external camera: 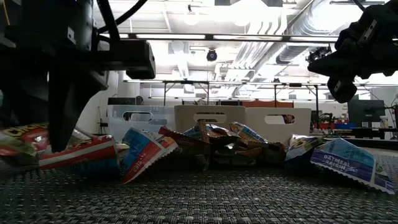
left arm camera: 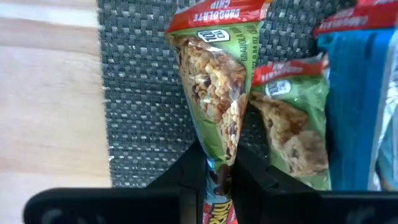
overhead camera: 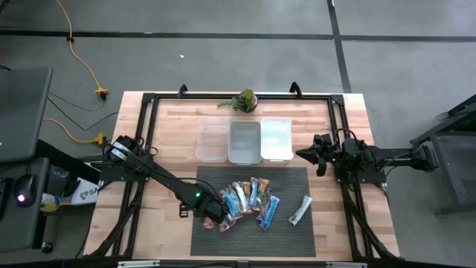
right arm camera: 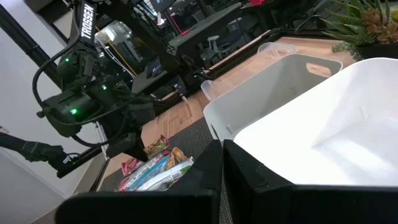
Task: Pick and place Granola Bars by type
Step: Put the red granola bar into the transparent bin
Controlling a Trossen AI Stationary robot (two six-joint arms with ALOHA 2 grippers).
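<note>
A green chocolate chip granola bar (left arm camera: 214,87) sits right in front of the left arm's wrist camera, with its end pinched between the two dark fingers (left arm camera: 186,180). So the left gripper (overhead camera: 210,214) is squeezed tight on this bar, down at the left end of the dark woven mat (overhead camera: 286,234).

The wooden table (overhead camera: 175,134) holds that mat. Three plastic bins (overhead camera: 244,141) stand in a row just past the far edge of the mat, touching side by side. A small green plant (overhead camera: 244,100) sits beyond the bins, by the far table edge.

The rest of the Granola Bars (overhead camera: 249,199) lie in a loose pile on the mat, just beside the left gripper. One white-silver bar (overhead camera: 300,211) lies apart, nearer the mat's right side.

The right gripper (overhead camera: 306,154) hangs above the table, right of the bins. Its fingers look pressed together and hold nothing.
</note>
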